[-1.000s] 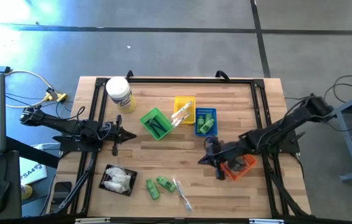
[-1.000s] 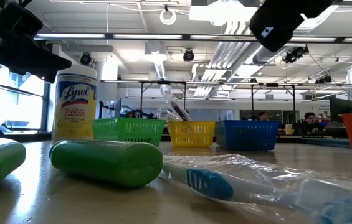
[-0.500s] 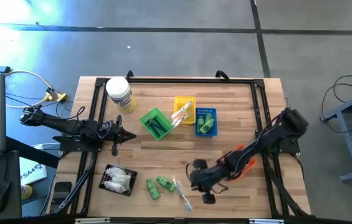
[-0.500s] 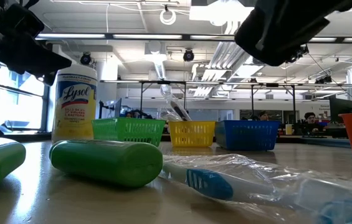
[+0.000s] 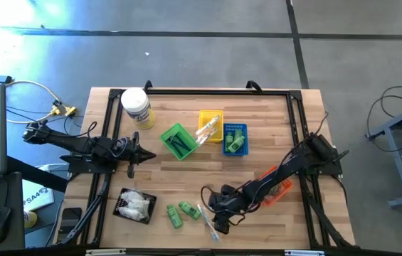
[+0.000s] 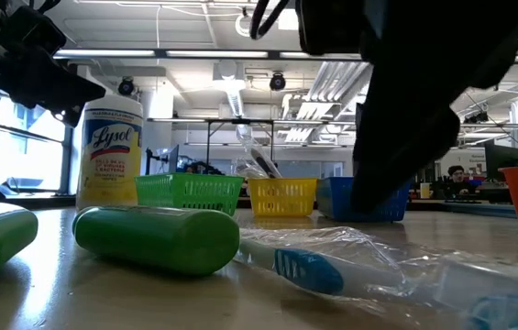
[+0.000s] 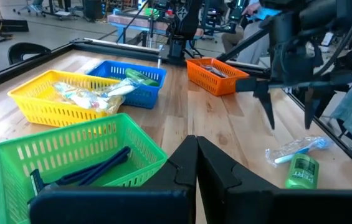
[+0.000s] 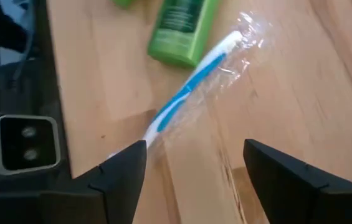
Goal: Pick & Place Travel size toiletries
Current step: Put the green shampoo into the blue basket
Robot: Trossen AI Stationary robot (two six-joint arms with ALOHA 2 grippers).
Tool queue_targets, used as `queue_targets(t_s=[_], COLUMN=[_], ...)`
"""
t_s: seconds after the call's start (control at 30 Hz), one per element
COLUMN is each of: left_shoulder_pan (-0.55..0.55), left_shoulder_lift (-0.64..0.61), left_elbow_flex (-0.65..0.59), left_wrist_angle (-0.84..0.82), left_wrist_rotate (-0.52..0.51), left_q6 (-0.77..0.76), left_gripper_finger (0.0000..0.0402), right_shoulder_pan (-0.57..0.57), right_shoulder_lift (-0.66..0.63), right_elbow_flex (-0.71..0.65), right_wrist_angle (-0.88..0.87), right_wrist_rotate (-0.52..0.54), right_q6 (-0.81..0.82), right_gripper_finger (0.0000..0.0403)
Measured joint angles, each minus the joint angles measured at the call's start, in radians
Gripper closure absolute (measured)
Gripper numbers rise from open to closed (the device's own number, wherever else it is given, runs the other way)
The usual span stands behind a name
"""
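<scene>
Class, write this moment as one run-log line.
right gripper: open, above wrapped toothbrush | left gripper: shut, idle near green basket

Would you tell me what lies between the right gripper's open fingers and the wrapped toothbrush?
Only air; in the right wrist view the right gripper hangs just above the wrapped toothbrush.

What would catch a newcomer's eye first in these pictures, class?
The right pincer hangs open over a wrapped toothbrush near the table's front edge, beside green bottles. Behind, at mid-table, a bright row of baskets stands: green, yellow, blue. The left pincer waits shut at the table's left side.
</scene>
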Motion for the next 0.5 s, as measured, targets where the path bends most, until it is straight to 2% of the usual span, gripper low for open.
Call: queue_targets(t_s=[0.2,0.5], left_shoulder_pan=[0.0,0.0], left_shoulder_lift=[0.0,0.0], left_elbow_flex=[0.001,0.001], left_wrist_angle=[0.0,0.0], left_wrist_rotate=[0.0,-0.015], left_q6=[0.003,0.015], left_gripper_finger=[0.0401,0.0401], right_shoulder_pan=[0.0,0.001], right_shoulder_lift=[0.045,0.047], right_elbow_flex=[0.0,0.0], right_wrist_angle=[0.107,0.103], right_wrist_rotate=[0.022,0.138], right_q6=[0.011,0.003], right_gripper_finger=[0.014,0.014])
